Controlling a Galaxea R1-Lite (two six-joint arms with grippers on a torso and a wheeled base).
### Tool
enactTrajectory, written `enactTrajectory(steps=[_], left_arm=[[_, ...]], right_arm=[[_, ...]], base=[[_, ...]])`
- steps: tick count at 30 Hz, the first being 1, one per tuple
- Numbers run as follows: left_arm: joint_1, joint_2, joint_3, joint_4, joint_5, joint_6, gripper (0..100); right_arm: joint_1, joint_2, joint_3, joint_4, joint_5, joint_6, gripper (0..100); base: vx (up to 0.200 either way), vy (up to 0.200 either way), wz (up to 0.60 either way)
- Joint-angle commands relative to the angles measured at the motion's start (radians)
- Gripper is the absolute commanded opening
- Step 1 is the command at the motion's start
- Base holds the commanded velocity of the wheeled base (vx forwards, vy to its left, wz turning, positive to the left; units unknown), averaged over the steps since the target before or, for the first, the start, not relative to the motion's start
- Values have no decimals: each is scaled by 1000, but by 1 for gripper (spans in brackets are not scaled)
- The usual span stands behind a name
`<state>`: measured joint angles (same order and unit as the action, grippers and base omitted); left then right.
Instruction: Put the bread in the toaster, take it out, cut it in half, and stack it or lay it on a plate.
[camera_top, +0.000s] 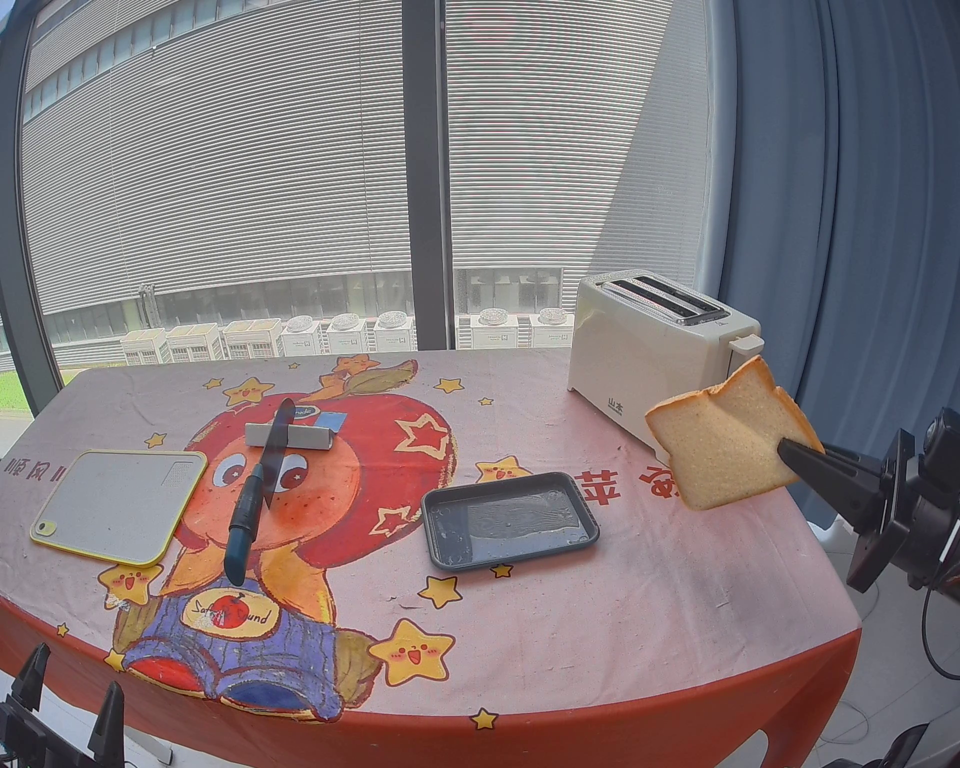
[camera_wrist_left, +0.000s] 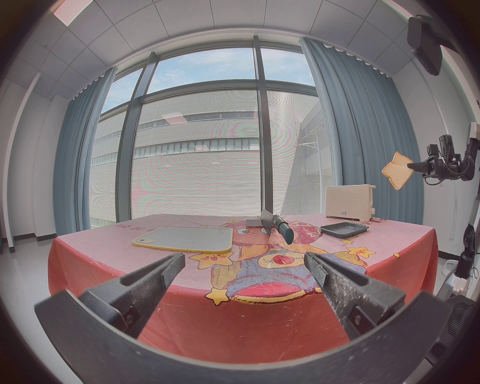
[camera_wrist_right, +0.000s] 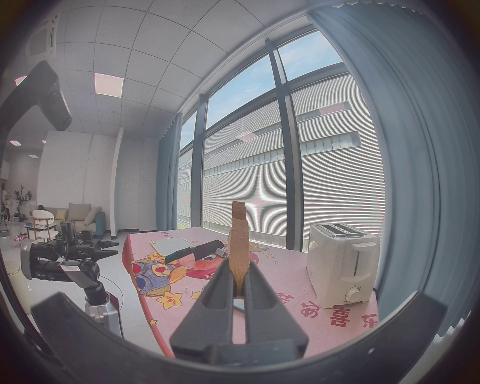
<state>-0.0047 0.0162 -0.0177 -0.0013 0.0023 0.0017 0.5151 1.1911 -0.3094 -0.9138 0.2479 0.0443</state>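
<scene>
Right jaws are gripping the bread (camera_wrist_right: 239, 240), edge-on in their wrist view, toaster (camera_wrist_right: 342, 262) sitting near them; left jaws are gaping wide.

Left gripper (camera_wrist_left: 245, 260): hanging low, jaws standing wide apart.
Right gripper (camera_top: 792, 452): hovering raised at the right, jaws clamping the bread (camera_top: 725, 440) by its edge.

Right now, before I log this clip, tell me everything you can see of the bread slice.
The bread slice is one whole, uncut piece of white sandwich bread: pale, soft-looking crumb face, tan crust all round, domed top. It looks untoasted. It hangs tilted in the air, pinched at one crust edge by the right gripper, which is shut on it. It is by the right edge of the table, near the toaster but clear of it; nothing else touches it.
</scene>
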Motion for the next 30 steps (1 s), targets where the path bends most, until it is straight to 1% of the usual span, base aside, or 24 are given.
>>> enactTrajectory(steps=[1, 30], left_arm=[[0, 1, 16, 0, -1, 0, 100], [0, 1, 16, 0, -1, 0, 100]], right_arm=[[-17, 5, -1, 0, 1, 0, 0], [-17, 10, 19, 1, 1, -4, 0]], base=[[0, 0, 0], [0, 0, 0]])
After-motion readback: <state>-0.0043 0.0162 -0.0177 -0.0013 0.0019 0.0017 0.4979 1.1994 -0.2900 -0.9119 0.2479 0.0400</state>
